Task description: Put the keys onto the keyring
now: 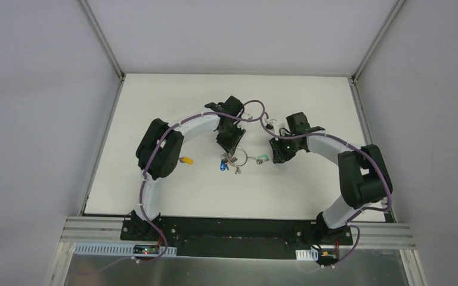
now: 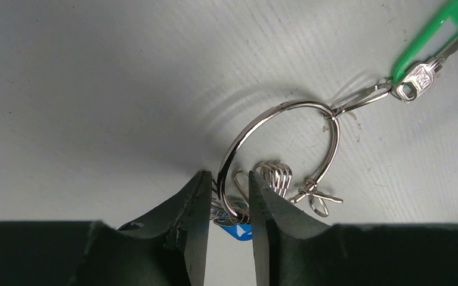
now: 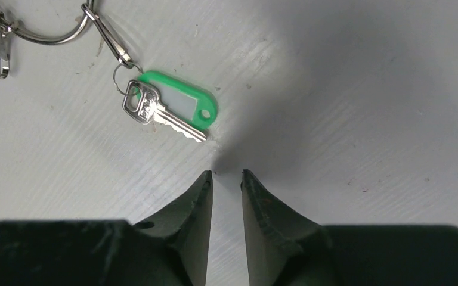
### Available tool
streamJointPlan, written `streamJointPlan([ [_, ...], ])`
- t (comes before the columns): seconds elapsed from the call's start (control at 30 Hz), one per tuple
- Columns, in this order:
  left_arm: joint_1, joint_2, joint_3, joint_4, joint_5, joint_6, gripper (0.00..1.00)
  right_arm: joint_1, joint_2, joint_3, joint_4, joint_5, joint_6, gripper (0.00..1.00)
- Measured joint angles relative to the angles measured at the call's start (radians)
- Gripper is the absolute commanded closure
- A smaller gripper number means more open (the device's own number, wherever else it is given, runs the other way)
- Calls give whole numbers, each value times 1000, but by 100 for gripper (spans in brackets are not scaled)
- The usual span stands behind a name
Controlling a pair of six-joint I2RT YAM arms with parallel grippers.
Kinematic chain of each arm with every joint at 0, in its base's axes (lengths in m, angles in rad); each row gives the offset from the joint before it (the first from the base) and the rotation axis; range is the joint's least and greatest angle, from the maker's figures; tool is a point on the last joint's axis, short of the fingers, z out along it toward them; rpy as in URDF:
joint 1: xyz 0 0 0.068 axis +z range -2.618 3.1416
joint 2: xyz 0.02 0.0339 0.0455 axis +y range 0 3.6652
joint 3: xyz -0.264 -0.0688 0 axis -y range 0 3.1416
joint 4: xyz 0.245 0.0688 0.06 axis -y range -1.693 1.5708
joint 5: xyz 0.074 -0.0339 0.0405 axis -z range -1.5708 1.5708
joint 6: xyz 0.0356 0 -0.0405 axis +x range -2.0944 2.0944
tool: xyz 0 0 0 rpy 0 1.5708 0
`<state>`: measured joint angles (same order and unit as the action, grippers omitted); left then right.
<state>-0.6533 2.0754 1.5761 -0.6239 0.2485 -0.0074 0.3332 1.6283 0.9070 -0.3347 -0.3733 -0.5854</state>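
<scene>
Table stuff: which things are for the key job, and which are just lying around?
For the job: round silver metal keyring; green-tagged silver key, clipped to it; yellow-headed key, lying apart.
Just there: blue-tagged key and spare silver clips on the ring.

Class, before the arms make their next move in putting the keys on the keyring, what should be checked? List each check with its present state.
1. Keyring wire sits between the left gripper fingers: ok.
2. Left gripper clamps the wire firmly: not ok, its fingers are open.
3. Green key hangs from the keyring by its clip: ok.
4. Yellow key on the keyring: not ok, it lies apart from it.
5. Right gripper free for a pick: ok, nothing between its fingers.
</scene>
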Motion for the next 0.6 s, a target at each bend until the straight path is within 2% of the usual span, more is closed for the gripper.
streamJointPlan([
  [0.07,0,0,0,-12,-1,2,56,-2,-3,0,-2,6,-1,66],
  [0.17,0,0,0,-16,-2,12,36,-3,-12,0,-13,15,0,57],
  [0.23,0,-2,0,-18,-4,21,30,-4,-23,-2,-26,17,1,50],
  [0.4,1,-39,-8,-19,-7,40,26,-4,-99,-5,-55,-42,16,38],
  [0.6,35,-134,-33,-20,15,54,25,66,-206,-4,-41,-145,62,37],
])
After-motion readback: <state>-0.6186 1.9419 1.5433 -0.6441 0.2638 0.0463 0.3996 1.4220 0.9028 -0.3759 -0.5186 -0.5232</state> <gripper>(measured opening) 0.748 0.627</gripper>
